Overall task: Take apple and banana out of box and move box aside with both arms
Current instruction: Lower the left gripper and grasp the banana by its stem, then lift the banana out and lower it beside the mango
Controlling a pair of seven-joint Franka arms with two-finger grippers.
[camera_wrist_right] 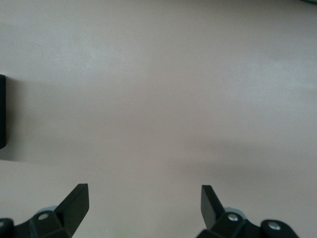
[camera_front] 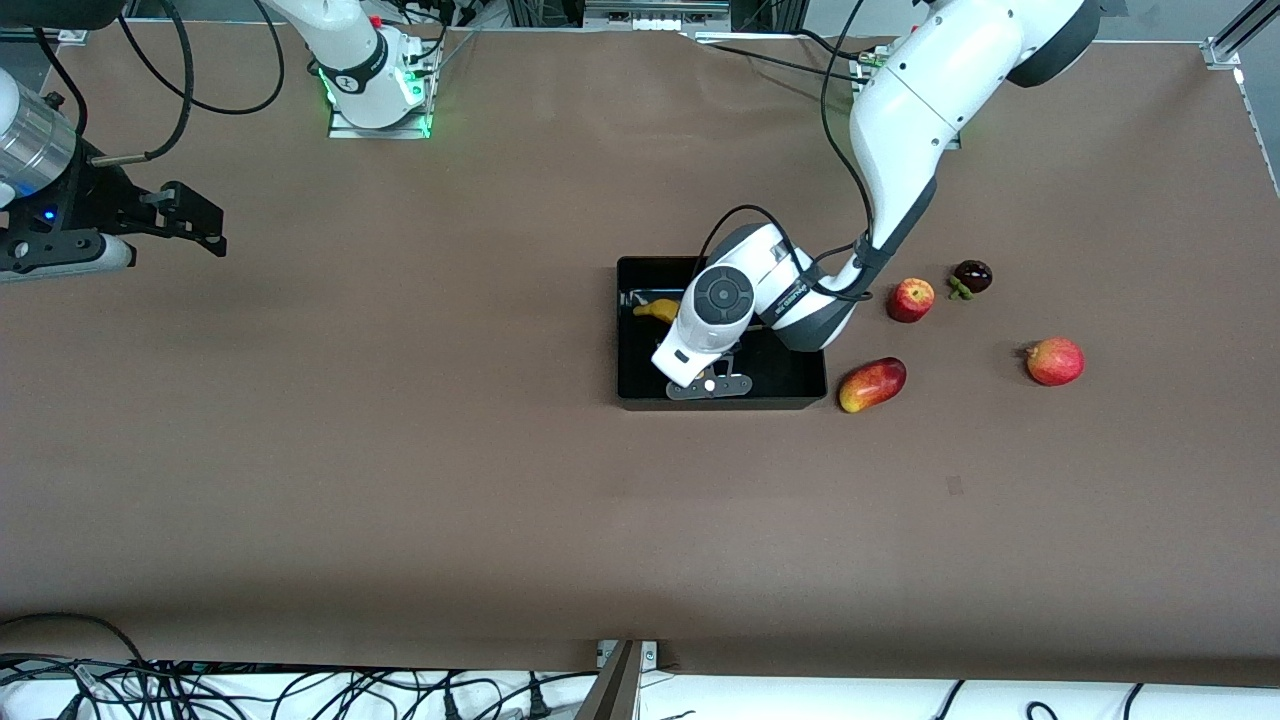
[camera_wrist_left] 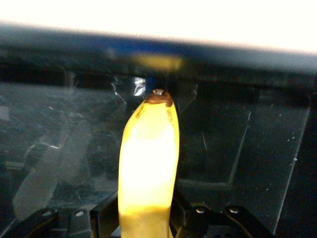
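The black box [camera_front: 720, 403] sits at mid-table. My left gripper [camera_front: 692, 318] reaches down inside it, mostly hidden under its own wrist, and is shut on the yellow banana [camera_front: 658, 310]. In the left wrist view the banana [camera_wrist_left: 148, 158] stands between the fingers [camera_wrist_left: 106, 218], close above the glossy box floor [camera_wrist_left: 237, 148]. The red apple [camera_front: 910, 299] with yellow patches lies on the table beside the box, toward the left arm's end. My right gripper [camera_front: 195, 215] waits open and empty over bare table at the right arm's end; it also shows in the right wrist view [camera_wrist_right: 144, 196].
An oval red-yellow mango [camera_front: 872, 384] lies just outside the box's corner nearest the front camera. A round red fruit with a small crown [camera_front: 1055, 361] and a small dark fruit [camera_front: 971, 277] lie farther toward the left arm's end. The left arm's cable loops over the box.
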